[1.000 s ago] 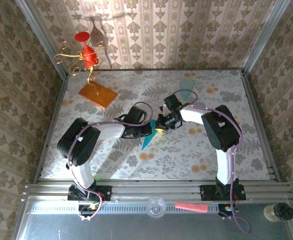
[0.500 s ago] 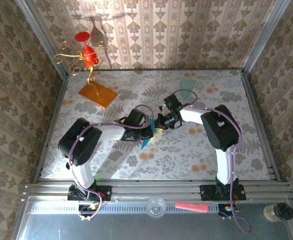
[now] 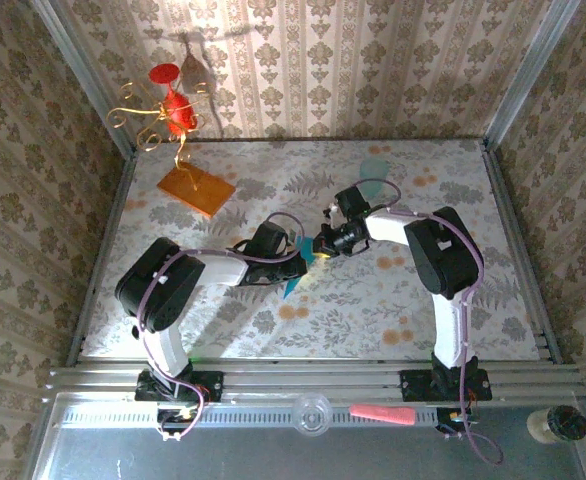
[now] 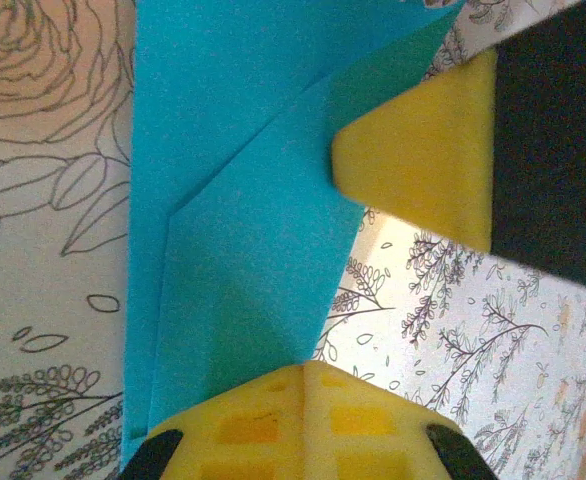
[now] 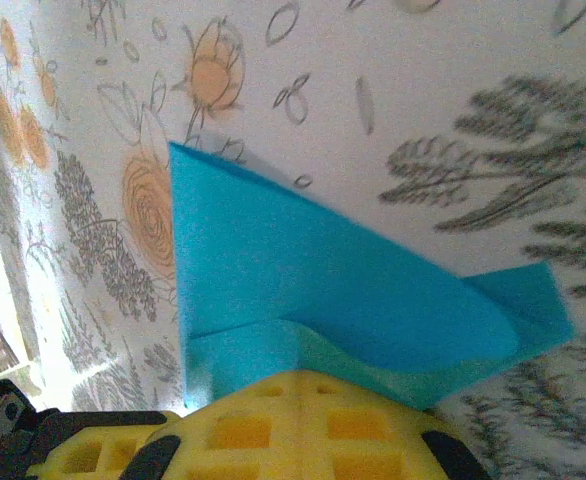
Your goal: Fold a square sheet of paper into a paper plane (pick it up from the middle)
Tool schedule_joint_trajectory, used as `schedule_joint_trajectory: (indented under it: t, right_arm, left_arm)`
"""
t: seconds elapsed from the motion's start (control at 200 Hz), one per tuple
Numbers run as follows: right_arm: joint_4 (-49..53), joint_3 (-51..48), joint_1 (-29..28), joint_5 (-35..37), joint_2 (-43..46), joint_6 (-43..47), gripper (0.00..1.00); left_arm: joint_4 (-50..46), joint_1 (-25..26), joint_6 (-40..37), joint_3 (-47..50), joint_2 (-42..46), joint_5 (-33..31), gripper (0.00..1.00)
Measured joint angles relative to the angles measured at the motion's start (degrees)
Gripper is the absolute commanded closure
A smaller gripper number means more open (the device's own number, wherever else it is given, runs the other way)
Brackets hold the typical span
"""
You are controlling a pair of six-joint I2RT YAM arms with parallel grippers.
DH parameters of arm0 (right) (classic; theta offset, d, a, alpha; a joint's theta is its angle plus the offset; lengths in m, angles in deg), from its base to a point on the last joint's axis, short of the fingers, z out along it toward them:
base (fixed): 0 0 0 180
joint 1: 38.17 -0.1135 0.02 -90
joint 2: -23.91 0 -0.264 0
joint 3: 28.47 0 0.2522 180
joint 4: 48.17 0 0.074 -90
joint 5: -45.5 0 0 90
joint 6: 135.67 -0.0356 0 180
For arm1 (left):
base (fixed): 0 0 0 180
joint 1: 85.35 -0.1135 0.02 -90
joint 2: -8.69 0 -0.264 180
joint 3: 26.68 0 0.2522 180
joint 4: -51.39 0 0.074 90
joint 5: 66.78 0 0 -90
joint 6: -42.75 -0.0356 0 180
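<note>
Left tool (image 3: 296,262) stayed beside right tool (image 3: 318,252) at paper plane (image 3: 292,284); both clenched.

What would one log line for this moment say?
stage: mid-fold | left pincer: shut, tip on folded teal paper | right pincer: shut, tip on it

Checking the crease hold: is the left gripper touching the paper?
Touching. Left wrist view: left gripper tips sit on the paper, no gap.

The paper plane (image 4: 243,250) is smooth matt paper; the tabletop (image 4: 53,300) matt, printed.
</note>
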Motion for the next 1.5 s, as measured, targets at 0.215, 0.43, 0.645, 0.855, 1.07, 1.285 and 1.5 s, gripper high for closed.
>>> schedule_joint_trajectory:
  t: [0.215, 0.43, 0.645, 0.855, 1.07, 1.285, 1.5]
  right_arm:
    - [0.7, 2.9, 2.7, 1.0, -1.6, 0.0, 0.95]
    - [1.4, 4.3, 3.6, 1.4, -2.4, 0.1, 0.95]
    - [1.4, 4.6, 4.0, 1.5, -2.6, 0.2, 0.95]
    - [0.2, 5.1, 5.3, 3.4, -2.6, 0.4, 0.95]
    - [-0.9, 5.3, 6.0, 5.5, -2.3, 0.7, 0.94]
    - [-1.7, -0.5, 4.5, 10.3, 7.4, 0.4, 0.9]
    - [-5.3, -5.7, 1.8, 8.9, 12.9, -1.6, 0.95]
  left_arm:
    - [3.0, 0.1, 0.7, 1.6, 0.2, 0.0, 1.0]
    - [3.9, 0.1, 0.7, 1.9, 0.2, 0.0, 1.0]
    - [4.0, 0.1, 0.7, 2.0, 0.2, 0.0, 1.0]
    - [3.9, 0.1, 0.7, 2.1, 0.3, 0.5, 1.0]
    - [3.3, 0.4, 0.7, 2.1, 0.4, 1.3, 1.0]
    - [2.1, 0.4, 0.7, 1.6, 0.4, 1.5, 1.0]
    - [0.8, 0.4, 0.7, 0.9, 0.4, 1.5, 1.0]
